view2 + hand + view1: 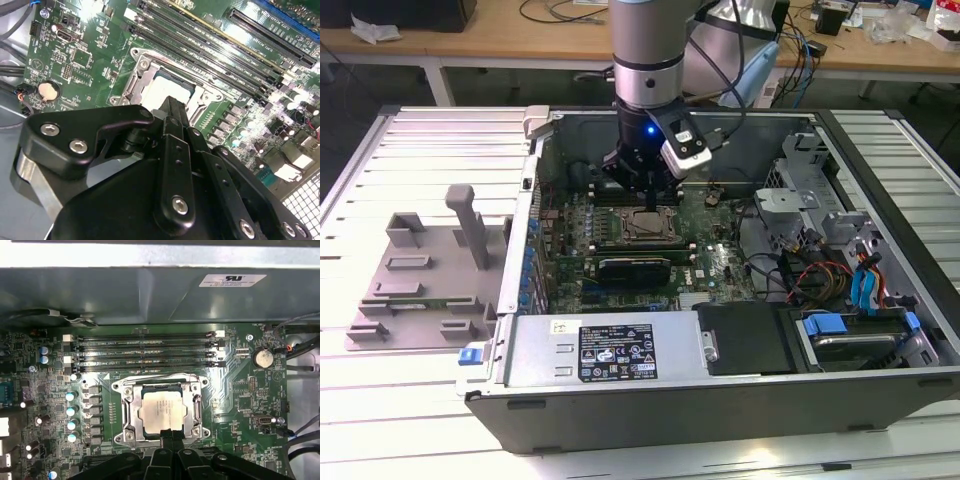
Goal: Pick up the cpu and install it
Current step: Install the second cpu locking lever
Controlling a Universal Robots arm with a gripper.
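The cpu, a silver-grey square chip, lies flat inside the metal socket frame on the green motherboard. In the exterior view the cpu sits in the middle of the open computer case. My gripper hangs just above the socket's near edge, its black fingers pressed together with nothing between them. In the second wrist view the gripper points down at the cpu, apart from it. The arm's body hides part of the socket there.
A grey plastic tray with upright posts stands outside the case at the exterior view's left. Memory slots run beside the socket. The power supply and a drive bay with cables line the case's front and right.
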